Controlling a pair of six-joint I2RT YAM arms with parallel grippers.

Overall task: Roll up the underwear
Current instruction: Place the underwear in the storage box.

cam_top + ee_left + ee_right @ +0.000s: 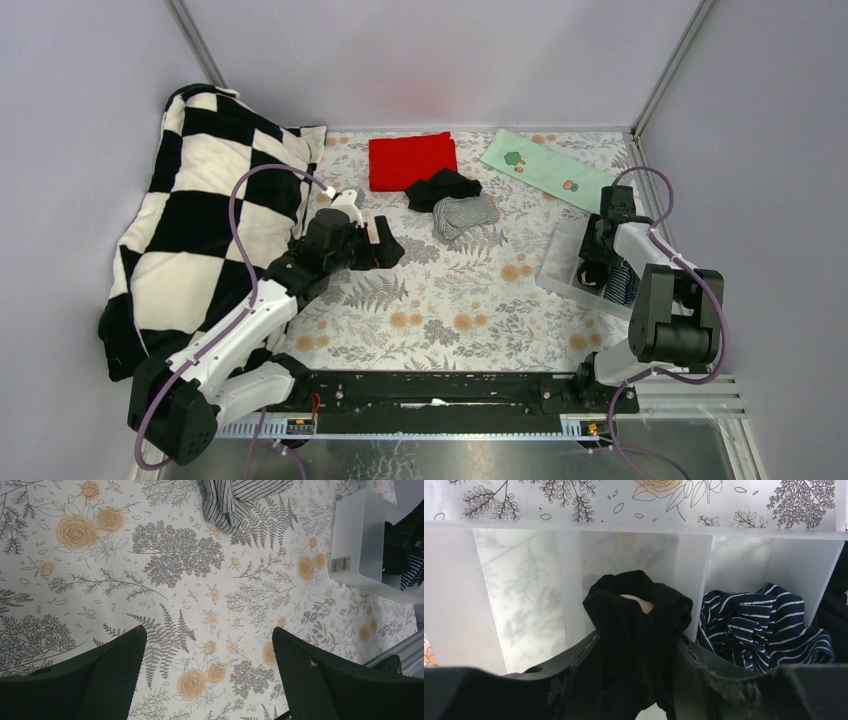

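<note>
While stowing a black roll in a bin slot, beside a striped roll: opening around it with the right gripper, spread wide and empty with the left gripper. Next, likely: finish letting go, lift straight out without dragging cloth, then fetch the unrolled grey briefs mid-table.

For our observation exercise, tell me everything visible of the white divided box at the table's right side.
The white box is an open-topped organiser of what looks like translucent plastic, split by thin walls into compartments. It lies on the floral table cover at the right, askew to its edges, a small label on one outer wall. One compartment holds a black roll between the fingers of the right gripper; the next holds navy striped cloth.
</note>
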